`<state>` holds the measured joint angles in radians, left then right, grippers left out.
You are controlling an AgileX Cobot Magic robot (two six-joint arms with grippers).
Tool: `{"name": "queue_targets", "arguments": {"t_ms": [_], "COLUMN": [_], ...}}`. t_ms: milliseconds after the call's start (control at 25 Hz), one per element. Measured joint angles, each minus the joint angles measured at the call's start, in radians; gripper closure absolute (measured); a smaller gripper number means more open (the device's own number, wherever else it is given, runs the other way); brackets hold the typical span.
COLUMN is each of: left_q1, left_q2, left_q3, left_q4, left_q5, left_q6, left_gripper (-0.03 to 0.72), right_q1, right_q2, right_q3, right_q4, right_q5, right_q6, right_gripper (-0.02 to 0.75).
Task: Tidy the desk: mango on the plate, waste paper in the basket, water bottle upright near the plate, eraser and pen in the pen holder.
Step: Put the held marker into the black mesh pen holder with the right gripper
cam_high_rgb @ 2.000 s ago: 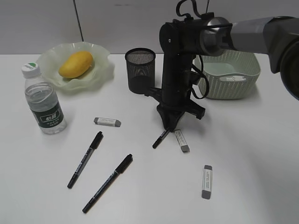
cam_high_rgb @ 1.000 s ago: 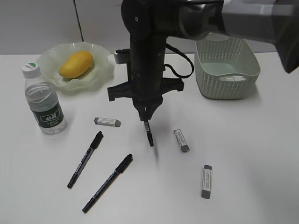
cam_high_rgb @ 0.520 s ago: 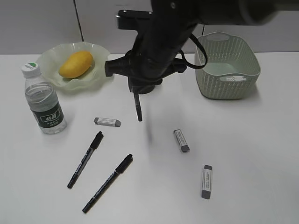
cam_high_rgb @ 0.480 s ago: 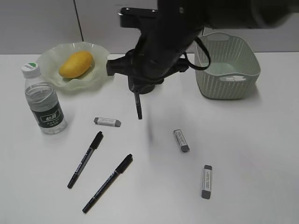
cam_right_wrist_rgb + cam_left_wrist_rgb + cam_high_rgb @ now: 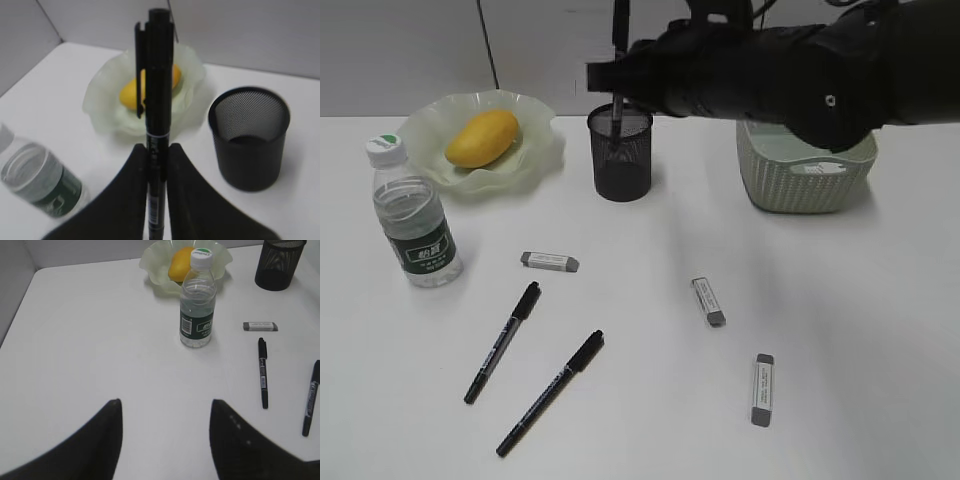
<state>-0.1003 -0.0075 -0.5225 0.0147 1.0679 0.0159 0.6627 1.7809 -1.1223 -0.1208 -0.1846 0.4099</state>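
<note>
My right gripper (image 5: 616, 80) (image 5: 158, 147) is shut on a black pen (image 5: 157, 95), held upright in front of the black mesh pen holder (image 5: 620, 152) (image 5: 248, 137), its lower end not yet over the holder's mouth. Two more pens (image 5: 503, 340) (image 5: 550, 392) and three erasers (image 5: 549, 261) (image 5: 709, 301) (image 5: 762, 388) lie on the desk. The mango (image 5: 482, 137) rests on the ruffled green plate (image 5: 535, 165). Beside the plate stands the water bottle (image 5: 415, 215) (image 5: 197, 305), upright. My left gripper (image 5: 166, 405) hangs open over bare desk. No waste paper shows.
The sage-green basket (image 5: 810, 170) stands at the back right, partly behind my right arm, which stretches across the back of the desk. Bare white desk (image 5: 860, 300) lies at the front right.
My right gripper has lifted the pen off the desk, carried it back and up, and turned it upright in front of the pen holder. The left gripper has not moved.
</note>
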Motion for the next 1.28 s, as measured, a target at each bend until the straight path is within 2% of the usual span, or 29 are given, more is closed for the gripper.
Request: {"name": "queue_targets", "arguments": {"t_ms": [280, 480, 840, 1280], "left_q1": [0.000, 0.000, 0.000, 0.000], "left_q2": [0.000, 0.000, 0.000, 0.000], "left_q3": [0.000, 0.000, 0.000, 0.000], "left_q4": [0.000, 0.000, 0.001, 0.002], "left_q5": [0.000, 0.000, 0.000, 0.000], "left_q6": [0.000, 0.000, 0.000, 0.000], "left_gripper": [0.264, 0.264, 0.272, 0.285], "right_q1": [-0.118, -0.120, -0.120, -0.120], "right_q2": [0.097, 0.196, 0.377, 0.464], "right_q3": [-0.089, -0.205, -0.386, -0.441], "right_q4": [-0.006, -0.007, -0.004, 0.045], "right_q5": [-0.169, -0.182, -0.185, -0.173], "right_q6": [-0.108, -0.236, -0.290, -0.339], "right_gripper": [0.643, 0.643, 0.643, 0.643]}}
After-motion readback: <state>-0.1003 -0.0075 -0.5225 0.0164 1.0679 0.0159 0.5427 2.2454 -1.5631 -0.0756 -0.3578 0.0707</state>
